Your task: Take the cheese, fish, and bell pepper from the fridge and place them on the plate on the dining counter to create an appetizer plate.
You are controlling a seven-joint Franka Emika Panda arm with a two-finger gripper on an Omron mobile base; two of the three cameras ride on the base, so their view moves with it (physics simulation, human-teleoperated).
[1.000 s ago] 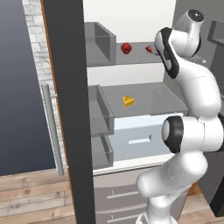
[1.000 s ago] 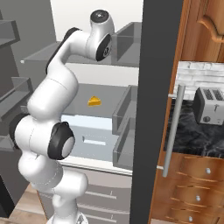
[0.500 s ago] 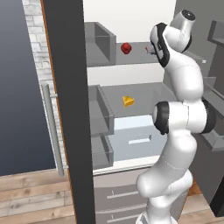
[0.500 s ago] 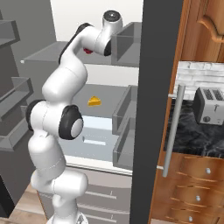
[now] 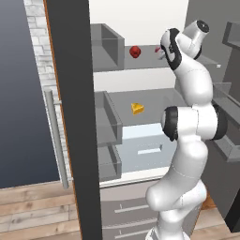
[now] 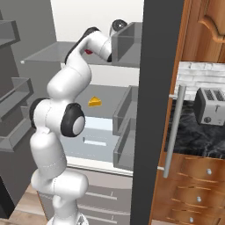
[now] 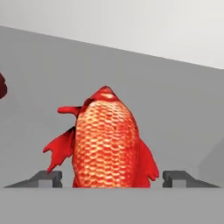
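We've got the fish (image 7: 107,140) dead centre between the jaws (image 7: 114,177), on the fridge's (image 5: 140,28) upper grey shelf (image 7: 175,122). Its long axis runs straight away from us along the reach, so the jaws straddle its narrow width, one tip on each flank. Jaws are spread and clear of the scales on both sides, nothing gripped yet. Closing here should pinch it across the body. Bell pepper (image 5: 135,51) sits further left on that shelf, cheese (image 5: 137,108) one shelf down
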